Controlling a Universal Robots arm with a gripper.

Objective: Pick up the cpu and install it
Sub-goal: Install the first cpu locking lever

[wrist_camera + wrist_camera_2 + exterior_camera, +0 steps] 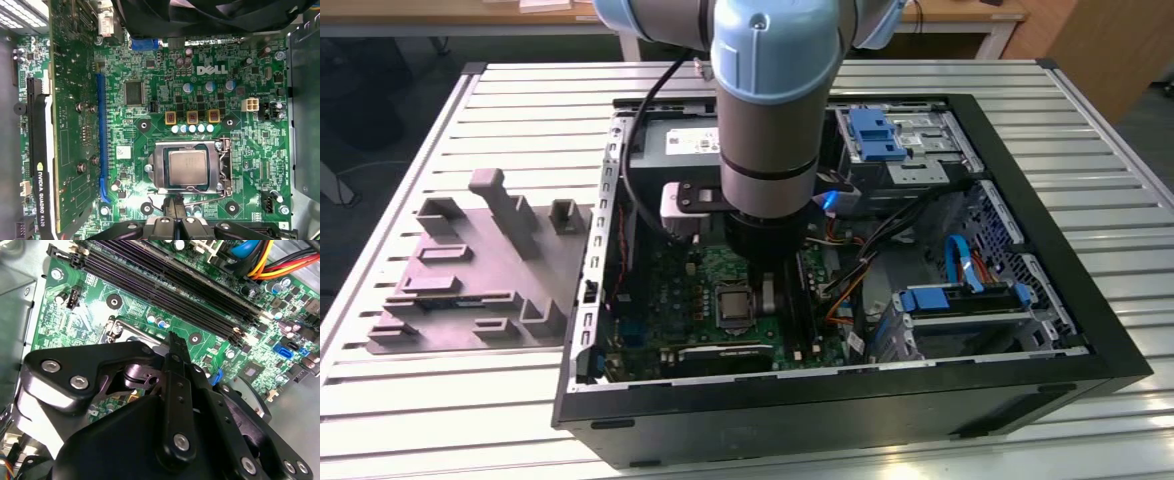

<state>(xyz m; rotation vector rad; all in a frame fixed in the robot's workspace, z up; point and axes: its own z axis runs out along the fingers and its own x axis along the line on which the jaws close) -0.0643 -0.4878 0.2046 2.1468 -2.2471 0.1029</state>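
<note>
Slatted metal table (440, 400) carries an opened black computer case (1067, 385), with a grey plastic fixture block (467, 290) beside it toward the exterior view's left. The robot arm (774, 110) reaches straight down into the case over the green motherboard (235, 165), which lies against the case's floor; dark memory slots (165, 282) run along one side of the board and a graphics card (65, 130) stands along another. Near the board's middle sits the metal socket frame (190, 167), and the cpu (187, 167) lies flat inside it, its pale silver top facing up, square to the frame's edges. The gripper (172, 212) hangs just above the board near the socket's edge, touching nothing; its thin black fingers (175, 357) appear drawn close together with nothing between them. The chip looks light, rigid and smooth, so likely slippery, and its underside contacts are probably fragile. The sensible hold is on two opposite side edges, kept level, with gentle force and no twisting.
</note>
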